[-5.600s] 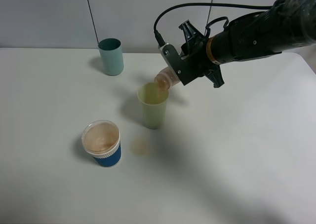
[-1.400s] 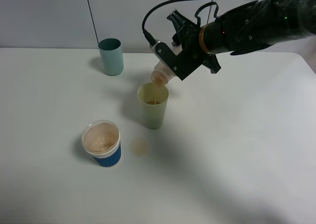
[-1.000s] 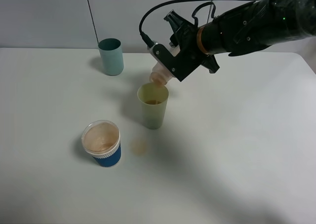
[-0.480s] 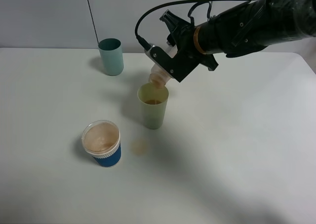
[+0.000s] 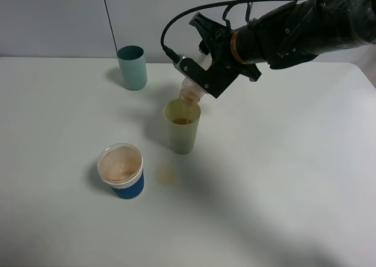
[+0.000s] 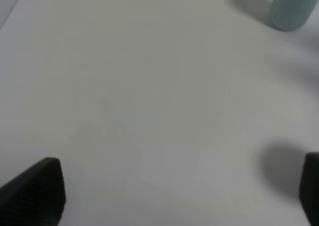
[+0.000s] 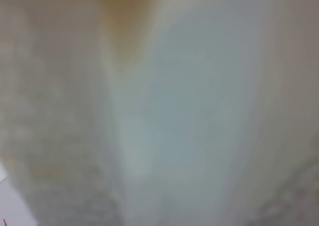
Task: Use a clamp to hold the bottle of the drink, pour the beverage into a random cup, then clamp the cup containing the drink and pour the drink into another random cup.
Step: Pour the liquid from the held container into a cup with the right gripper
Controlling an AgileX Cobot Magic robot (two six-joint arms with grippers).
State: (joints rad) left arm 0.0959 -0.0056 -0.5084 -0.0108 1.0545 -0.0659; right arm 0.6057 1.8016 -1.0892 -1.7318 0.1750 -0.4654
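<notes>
Clear plastic bottle of brown drink (image 5: 191, 92) tips mouth-down over the pale green plastic cup (image 5: 181, 129).
Its long axis slants toward the cup's rim; the right pincer (image 5: 202, 79), clamped on the bottle's body, reaches in above the white tabletop (image 5: 282, 179). The left pincer (image 6: 172, 191) gapes wide, holding nothing.

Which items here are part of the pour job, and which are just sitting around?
In the job: right pincer, shut on the bottle tipped over the pale green cup; teal cup and blue cup, either possibly the next target.
Lying about: brownish spot on the table; left pincer, open, holding nothing.
</notes>
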